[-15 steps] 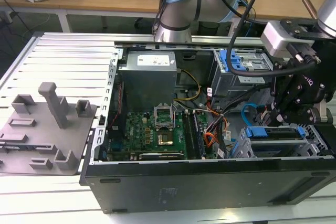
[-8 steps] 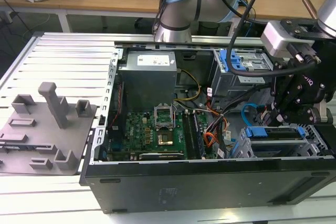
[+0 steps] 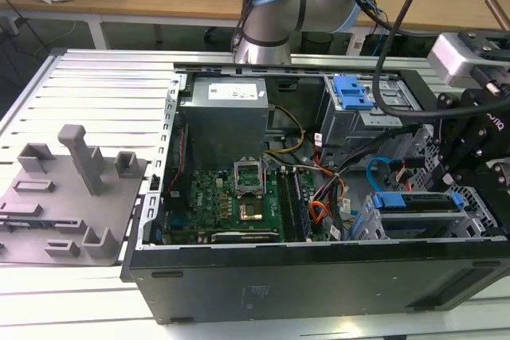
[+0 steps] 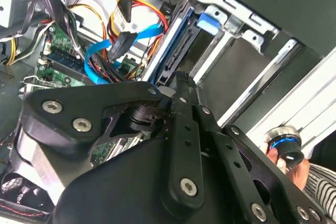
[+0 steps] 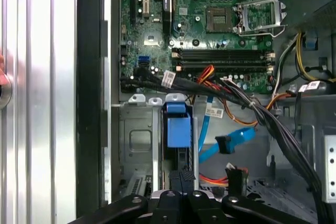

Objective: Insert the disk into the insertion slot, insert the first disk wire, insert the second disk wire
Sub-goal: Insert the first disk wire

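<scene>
The disk (image 3: pixel 414 203), silver with a bright blue carrier, sits in the insertion slot (image 3: pixel 365 227) at the case's near corner on the exterior view's right. In the first wrist view the disk (image 5: pixel 177 127) stands edge-on inside the silver cage (image 5: pixel 134 145). My gripper (image 3: pixel 451 181) hovers just above it, fingers together, with its tips (image 5: pixel 181 178) at the disk's upper edge. The second disk wire (image 5: pixel 231 142), light blue with a dark plug, lies loose beside the cage. In the second wrist view the wire (image 4: pixel 94 59) loops near the disk's rail (image 4: pixel 176 45).
The motherboard (image 3: pixel 231 205) and power supply (image 3: pixel 227 117) fill the case's middle. A taller bay with a blue latch (image 3: pixel 352 93) stands behind the cage. Orange and red wires (image 5: pixel 210 77) cross nearby. A person's hand (image 4: pixel 286 157) holds a small knob outside the case. A grey fixture plate (image 3: pixel 64 197) lies on the exterior view's left.
</scene>
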Available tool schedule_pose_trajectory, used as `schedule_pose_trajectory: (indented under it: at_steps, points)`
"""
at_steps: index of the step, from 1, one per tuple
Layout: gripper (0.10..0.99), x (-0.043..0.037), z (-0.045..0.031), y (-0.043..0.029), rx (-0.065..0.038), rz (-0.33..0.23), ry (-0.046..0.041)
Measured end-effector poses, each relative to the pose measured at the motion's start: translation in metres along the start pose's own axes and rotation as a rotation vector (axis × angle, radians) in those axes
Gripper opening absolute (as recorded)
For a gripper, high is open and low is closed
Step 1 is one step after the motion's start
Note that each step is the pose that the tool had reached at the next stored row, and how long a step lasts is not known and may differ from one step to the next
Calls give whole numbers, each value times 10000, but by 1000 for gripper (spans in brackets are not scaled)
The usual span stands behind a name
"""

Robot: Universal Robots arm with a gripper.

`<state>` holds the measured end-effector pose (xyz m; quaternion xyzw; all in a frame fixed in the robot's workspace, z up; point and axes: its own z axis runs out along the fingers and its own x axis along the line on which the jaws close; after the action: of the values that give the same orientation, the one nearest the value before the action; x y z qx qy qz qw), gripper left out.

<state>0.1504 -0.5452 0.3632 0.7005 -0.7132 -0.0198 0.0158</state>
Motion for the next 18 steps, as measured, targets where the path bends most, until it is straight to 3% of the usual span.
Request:
schedule_pose_trajectory:
  at_steps: [1,3,10,11,12,14,15,18]
  points:
    - [106,-2,-3,-5,0,2,5]
    - [106,-7,-90,-2,0,2,19]
    - [114,-7,-93,-1,0,1,19]
    - [169,-7,-93,-1,0,1,19]
    - [294,-7,-94,-1,0,1,19]
    - [294,-7,-94,-2,0,0,18]
    - [361,-7,-94,-1,0,1,19]
    - [361,-36,-95,0,0,2,20]
